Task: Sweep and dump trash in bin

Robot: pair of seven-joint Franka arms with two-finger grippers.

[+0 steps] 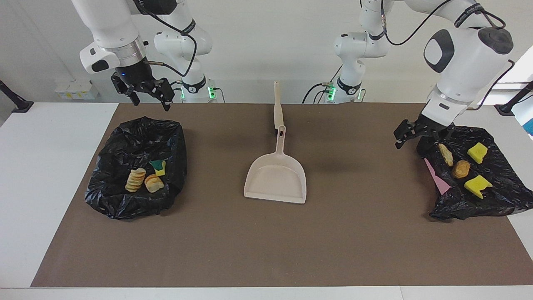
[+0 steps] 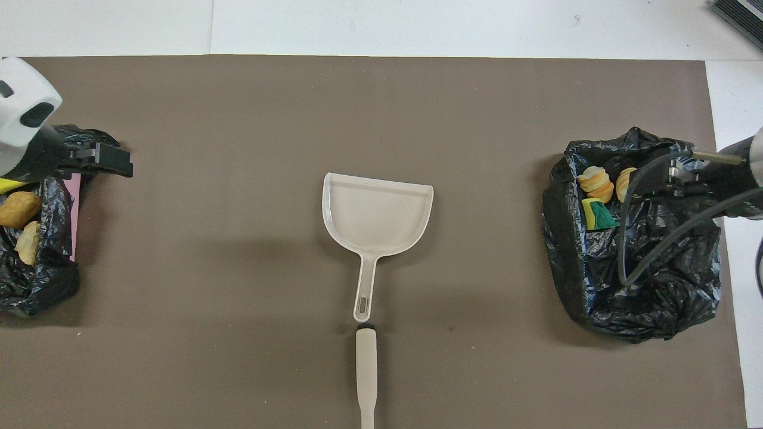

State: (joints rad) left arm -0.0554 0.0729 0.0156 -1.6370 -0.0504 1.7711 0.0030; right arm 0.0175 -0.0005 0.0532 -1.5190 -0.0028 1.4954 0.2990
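Observation:
The trash lies in two black bin bags. The bag [image 1: 125,204] at the right arm's end holds two striped bread pieces [image 1: 135,180] and a yellow-green sponge [image 1: 158,166]; it also shows in the overhead view [image 2: 656,310]. The bag [image 1: 479,204] at the left arm's end holds two yellow sponge chunks [image 1: 477,152], a bread piece [image 1: 445,154] and a brown bun [image 1: 461,168]. My left gripper [image 1: 410,143] is open and empty over that bag's edge, also seen in the overhead view [image 2: 110,162]. My right gripper [image 1: 150,104] hangs open and empty above the other bag.
An empty beige dustpan [image 1: 277,177] lies mid-mat, its handle pointing toward the robots. A beige brush handle [image 1: 277,110] lies in line with it, nearer to the robots. A pink piece [image 1: 435,177] sticks out of the bag at the left arm's end.

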